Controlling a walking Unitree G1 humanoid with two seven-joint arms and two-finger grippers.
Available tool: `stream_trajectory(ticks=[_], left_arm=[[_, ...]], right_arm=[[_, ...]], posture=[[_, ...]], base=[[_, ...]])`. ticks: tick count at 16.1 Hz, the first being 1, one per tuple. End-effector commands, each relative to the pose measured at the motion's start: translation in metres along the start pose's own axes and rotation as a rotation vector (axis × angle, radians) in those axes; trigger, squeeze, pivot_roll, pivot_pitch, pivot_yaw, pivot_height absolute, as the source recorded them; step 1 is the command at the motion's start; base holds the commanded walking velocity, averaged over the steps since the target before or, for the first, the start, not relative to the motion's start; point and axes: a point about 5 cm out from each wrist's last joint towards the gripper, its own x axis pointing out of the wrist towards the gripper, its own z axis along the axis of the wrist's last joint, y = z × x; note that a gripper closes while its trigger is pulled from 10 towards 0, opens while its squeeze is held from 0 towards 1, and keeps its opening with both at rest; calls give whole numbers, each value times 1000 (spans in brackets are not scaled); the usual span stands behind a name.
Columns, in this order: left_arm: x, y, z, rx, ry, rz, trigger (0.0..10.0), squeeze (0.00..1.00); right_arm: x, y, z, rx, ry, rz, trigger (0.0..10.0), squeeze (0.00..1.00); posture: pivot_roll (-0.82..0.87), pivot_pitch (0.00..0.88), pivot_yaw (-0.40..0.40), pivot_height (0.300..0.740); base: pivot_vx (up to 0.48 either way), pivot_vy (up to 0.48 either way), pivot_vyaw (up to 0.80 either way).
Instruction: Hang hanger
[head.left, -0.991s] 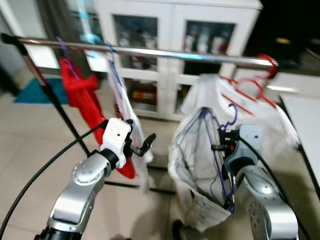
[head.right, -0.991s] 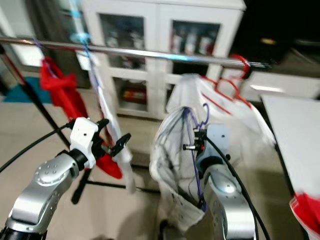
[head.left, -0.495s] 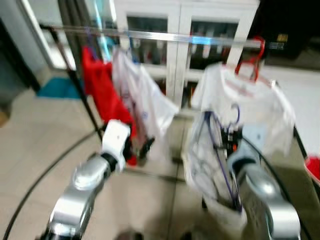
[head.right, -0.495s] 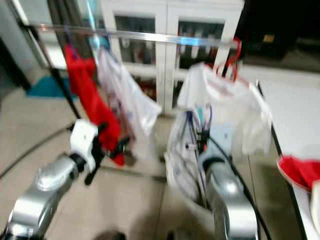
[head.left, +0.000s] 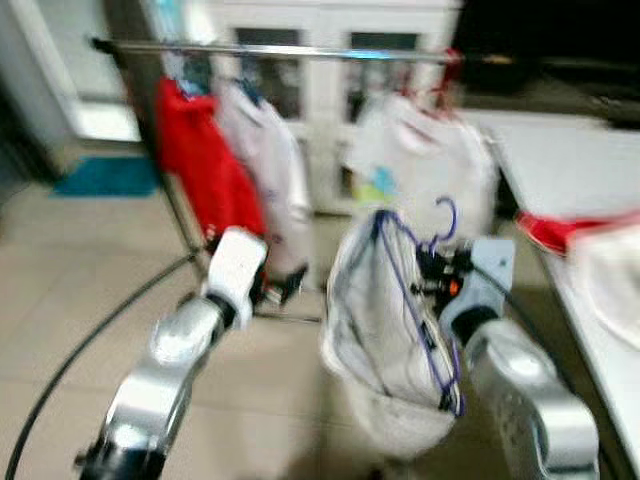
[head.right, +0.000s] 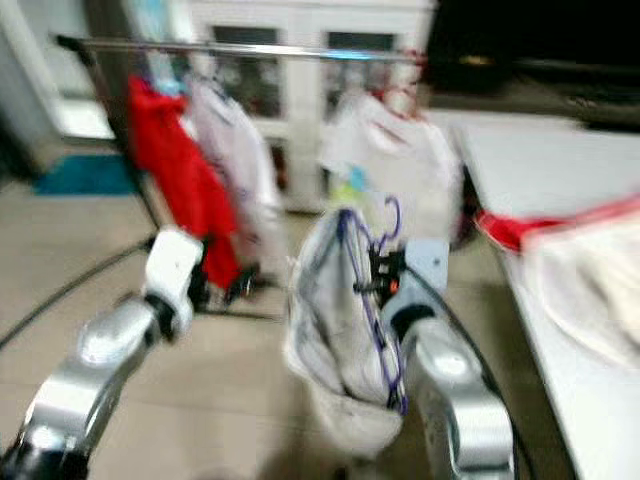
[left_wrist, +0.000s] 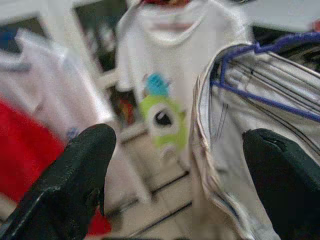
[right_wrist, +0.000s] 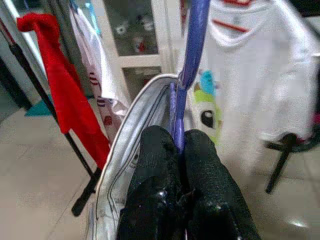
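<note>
A purple hanger (head.left: 446, 216) carries a white garment (head.left: 375, 340) and hangs low in front of me. My right gripper (head.left: 432, 276) is shut on the hanger's neck; the right wrist view shows the black fingers (right_wrist: 152, 150) pinching the purple hanger (right_wrist: 192, 60). The clothes rail (head.left: 300, 50) runs across the top, well beyond the hanger. My left gripper (head.left: 288, 286) is open and holds nothing, just left of the garment; the left wrist view shows its fingers (left_wrist: 75, 185) spread wide beside the purple hanger (left_wrist: 265, 97).
On the rail hang a red garment (head.left: 200, 160), a white garment (head.left: 265, 170) and a white T-shirt (head.left: 420, 160) with a cartoon print. A white cabinet (head.left: 325, 110) stands behind. A white table (head.left: 570, 190) with red cloth (head.left: 565, 230) lies at the right.
The camera has pulled back and swung right: the rail looks smaller and higher, and the table has come into view. My right gripper still holds the hanger.
</note>
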Motion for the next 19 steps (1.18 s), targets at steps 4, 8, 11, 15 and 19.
stream_trajectory(ticks=[4,8,11,15,19], left_arm=[[11,9,-3,119,33,8,10000,0],[33,19,15,159,-29,13,10000,1000],[40,31,25,190,-62,101,10000,1000],[44,41,28,228,-78,158,10000,1000],[45,41,20,209,-50,114,10000,1000]], right_arm=[[5,19,37,11,-169,204,4627,0],[4,30,56,51,-235,379,0,0],[2,29,61,45,-248,428,0,0],[2,29,66,86,-263,479,0,0],[-1,33,66,63,-266,513,0,0]], posture=[[-98,0,-23,740],[-126,0,-3,740],[-129,0,1,740],[-126,0,3,740],[-122,0,0,740]], base=[[0,0,0],[0,0,0],[0,0,0],[0,0,0],[0,0,0]])
